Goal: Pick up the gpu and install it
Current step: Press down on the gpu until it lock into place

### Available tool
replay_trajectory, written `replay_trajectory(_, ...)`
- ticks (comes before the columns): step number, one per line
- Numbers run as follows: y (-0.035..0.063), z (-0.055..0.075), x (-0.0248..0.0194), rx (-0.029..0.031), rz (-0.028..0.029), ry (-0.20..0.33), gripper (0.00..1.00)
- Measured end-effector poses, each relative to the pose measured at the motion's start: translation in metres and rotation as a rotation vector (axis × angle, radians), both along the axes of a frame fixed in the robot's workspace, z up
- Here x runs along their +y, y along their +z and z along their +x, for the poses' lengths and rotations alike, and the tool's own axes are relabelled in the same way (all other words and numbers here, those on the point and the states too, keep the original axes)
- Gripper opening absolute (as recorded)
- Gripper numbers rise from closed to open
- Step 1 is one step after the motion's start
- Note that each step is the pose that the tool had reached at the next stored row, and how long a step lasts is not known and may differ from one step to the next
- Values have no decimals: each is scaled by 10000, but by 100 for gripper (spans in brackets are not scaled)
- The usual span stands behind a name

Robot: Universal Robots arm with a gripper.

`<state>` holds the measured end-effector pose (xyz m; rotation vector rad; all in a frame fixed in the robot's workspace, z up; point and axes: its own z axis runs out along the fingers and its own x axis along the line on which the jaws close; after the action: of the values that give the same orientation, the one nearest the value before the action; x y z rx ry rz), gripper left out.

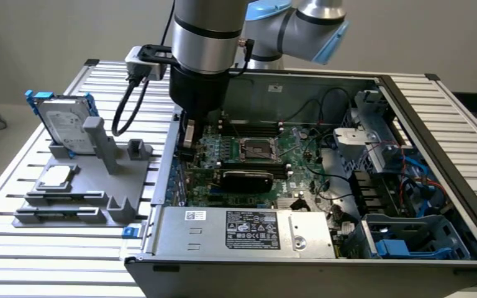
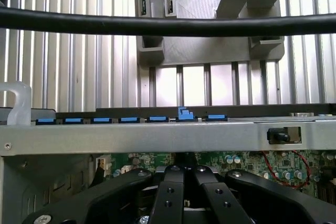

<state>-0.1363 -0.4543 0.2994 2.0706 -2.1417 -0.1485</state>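
The gpu, a small card with a black rounded shroud, sits on the green motherboard inside the open computer case, just below the CPU socket. My gripper hangs at the case wall on the exterior view's left, apart from the gpu and to its left. In the wrist view my gripper has its black fingers pressed together with nothing visible between them, just inside the case wall with its row of blue slot latches.
A grey fixture on the slatted table at the exterior view's left holds a silver hard drive in a blue frame and a square silver chip. A power supply and cables crowd the case.
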Motion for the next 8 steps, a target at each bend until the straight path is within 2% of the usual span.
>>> replay_trajectory(8,-20,-4,0,0,-1,0,11)
